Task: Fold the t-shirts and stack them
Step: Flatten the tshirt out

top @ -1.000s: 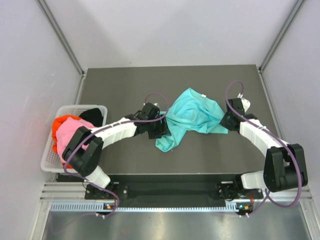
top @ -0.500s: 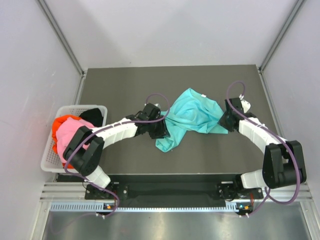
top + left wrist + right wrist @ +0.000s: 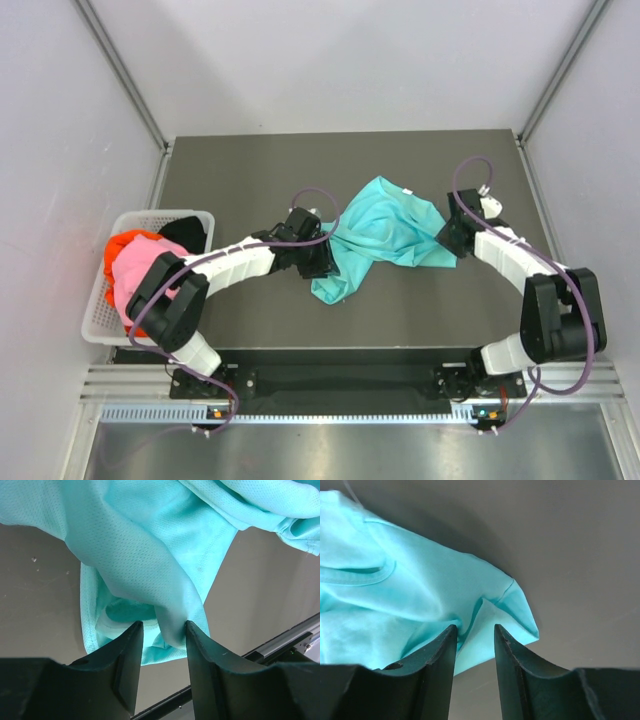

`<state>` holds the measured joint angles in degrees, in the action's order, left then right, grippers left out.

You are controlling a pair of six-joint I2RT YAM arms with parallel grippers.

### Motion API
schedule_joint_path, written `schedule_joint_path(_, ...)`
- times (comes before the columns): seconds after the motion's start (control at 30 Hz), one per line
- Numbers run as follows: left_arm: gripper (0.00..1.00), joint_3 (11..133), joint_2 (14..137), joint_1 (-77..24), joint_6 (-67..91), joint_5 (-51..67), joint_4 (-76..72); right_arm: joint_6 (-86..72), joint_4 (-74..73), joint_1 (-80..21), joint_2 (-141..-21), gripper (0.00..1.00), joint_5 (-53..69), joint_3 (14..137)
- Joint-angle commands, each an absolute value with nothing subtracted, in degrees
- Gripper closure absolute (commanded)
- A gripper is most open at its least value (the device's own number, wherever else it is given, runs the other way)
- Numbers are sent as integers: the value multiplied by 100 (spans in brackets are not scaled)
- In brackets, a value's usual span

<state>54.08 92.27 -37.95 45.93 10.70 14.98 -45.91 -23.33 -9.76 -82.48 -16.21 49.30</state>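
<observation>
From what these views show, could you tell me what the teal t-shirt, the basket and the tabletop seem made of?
Teal t-shirt: probably a synthetic mesh knit, matte; tiny pinholes show close up. Basket: likely white plastic, lattice walls. Tabletop: smooth dark grey sheet, faint sheen; material unclear.

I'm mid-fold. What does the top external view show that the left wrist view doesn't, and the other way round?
Only top external: the white lattice basket at the left edge of the table, holding a pink shirt, a red-orange shirt and a black shirt. It also shows the right gripper at the right edge of the teal t-shirt, and that shirt's whole crumpled outline.
Only left wrist: the mesh weave, and a fold between the left gripper fingers; whether it is clamped is unclear.
Both: the teal t-shirt on the dark table.
</observation>
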Motion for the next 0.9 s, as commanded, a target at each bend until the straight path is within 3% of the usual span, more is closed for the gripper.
schedule_joint_path(0.0, 55, 5414, 9062, -3815, 4544, 1108, 1283, -4728, -2075, -879, -8455, 63, -1688, 5036)
schedule_joint_path(0.07, 55, 5423, 9053, -3814, 4535, 1099, 1301, -4764, -2039, -888, -8525, 66, -1679, 4992)
schedule_joint_path(0.13, 57, 5423, 9044, -3815, 4535, 1090, 1301, -4720, -1987, -879, -8473, 80, -1679, 4931)
schedule_joint_path(0.17, 64, 5414, 9053, -3814, 4526, 1038, 1309, -4676, -2004, -879, -8333, 86, -1705, 4913)
schedule_joint_path(0.2, 84, 5423, 9053, -3814, 4526, 985, 1353, -4624, -2004, -879, -8236, 96, -1749, 4904)
schedule_joint_path(0.27, 100, 5597, 9088, -3814, 4465, 644, 1563, -4544, -2144, -853, -7860, 100, -1854, 4948)
schedule_joint_path(0.57, 100, 6880, 8430, -3735, 3903, -930, 3356, -3753, -3233, -370, -6462, 100, -2048, 5905)
schedule_joint_path(0.87, 100, 8876, 7805, -3727, 3454, -1969, 4385, -3243, -4280, 290, -6214, 100, -1627, 8050)
